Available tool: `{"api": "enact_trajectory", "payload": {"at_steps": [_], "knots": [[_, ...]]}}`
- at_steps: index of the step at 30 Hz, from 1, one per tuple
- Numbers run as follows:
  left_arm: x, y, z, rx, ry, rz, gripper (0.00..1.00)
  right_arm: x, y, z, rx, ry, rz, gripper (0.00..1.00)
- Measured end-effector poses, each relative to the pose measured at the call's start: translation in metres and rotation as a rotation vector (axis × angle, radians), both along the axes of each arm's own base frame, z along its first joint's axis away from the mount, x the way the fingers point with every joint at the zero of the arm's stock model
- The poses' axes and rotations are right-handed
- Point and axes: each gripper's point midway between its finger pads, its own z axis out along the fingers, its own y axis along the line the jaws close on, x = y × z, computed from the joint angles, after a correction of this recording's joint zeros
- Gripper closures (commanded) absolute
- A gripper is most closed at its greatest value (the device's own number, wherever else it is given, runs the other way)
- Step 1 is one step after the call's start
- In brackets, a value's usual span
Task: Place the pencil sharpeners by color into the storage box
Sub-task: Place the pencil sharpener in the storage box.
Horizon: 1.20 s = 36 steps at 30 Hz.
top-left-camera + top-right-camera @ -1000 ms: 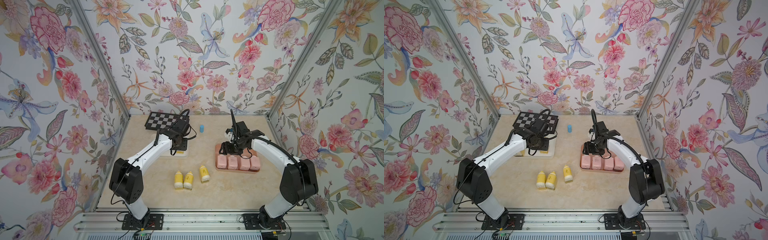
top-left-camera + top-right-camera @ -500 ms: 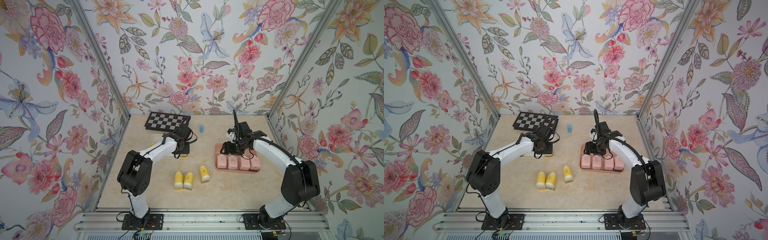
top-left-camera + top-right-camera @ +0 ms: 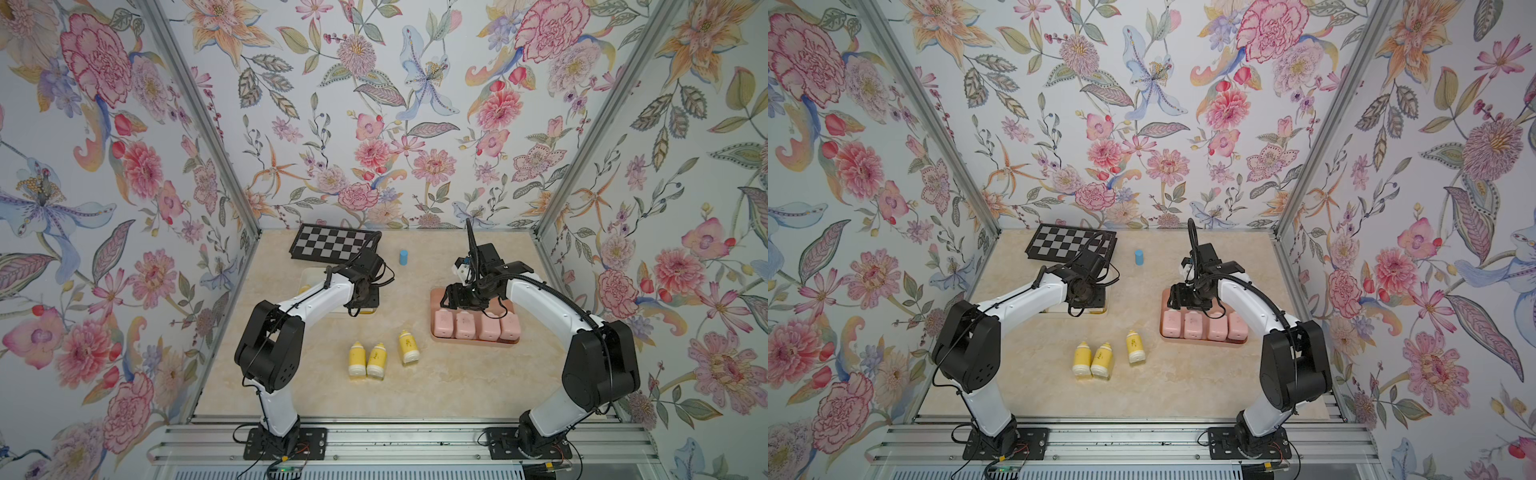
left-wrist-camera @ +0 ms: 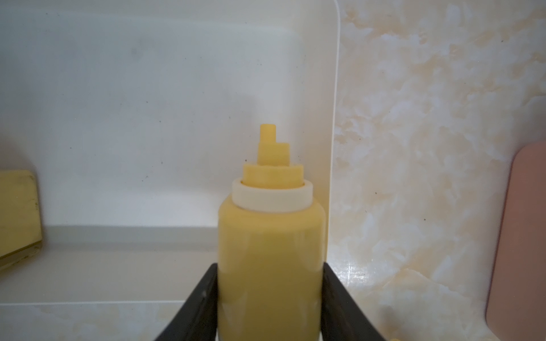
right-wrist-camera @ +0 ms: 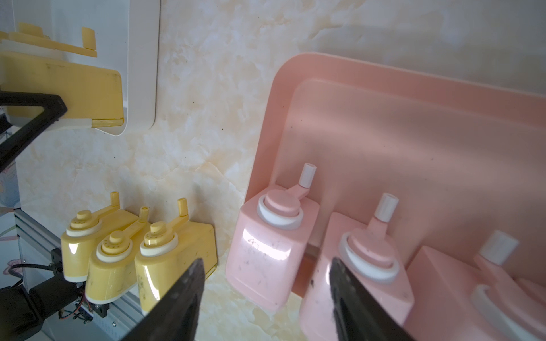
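Glossy cream-marbled surface (image 3: 457, 386), floral-papered walls (image 3: 374, 124). Left tool (image 4: 270, 268) clamps a smooth yellow bottle-shaped sharpener (image 4: 270, 230) at the white tray (image 4: 147, 88) corner; right tool (image 5: 266, 262) gapes empty above four rounded pink sharpeners (image 3: 476, 326) in their pink tray (image 5: 413, 133) — three yellow sharpeners (image 3: 376, 359) lie loose.

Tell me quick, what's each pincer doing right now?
Left pincer: closed on a yellow sharpener.
Right pincer: open, holding nothing.

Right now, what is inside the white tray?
A yellow sharpener clamped by the left gripper, and a second yellow one beside it. In both top views the left arm covers most of the white tray, hiding the rest.
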Motion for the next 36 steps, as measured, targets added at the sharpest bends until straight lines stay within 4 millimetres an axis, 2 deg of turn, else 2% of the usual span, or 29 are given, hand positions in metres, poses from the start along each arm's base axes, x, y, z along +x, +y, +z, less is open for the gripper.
{"api": "enact_trajectory", "payload": {"at_steps": [6, 15, 36], "knots": [[0.002, -0.001, -0.001, -0.008, -0.004, 0.009, 0.64, 0.001, -0.001, 0.0, 0.001, -0.001, -0.003, 0.32], [-0.001, -0.003, -0.017, -0.004, 0.033, 0.004, 0.64, 0.001, -0.001, -0.001, 0.001, -0.002, -0.004, 0.32], [-0.001, -0.005, -0.028, -0.016, 0.046, 0.016, 0.64, -0.001, -0.002, -0.005, 0.007, 0.004, -0.003, 0.32]]}}
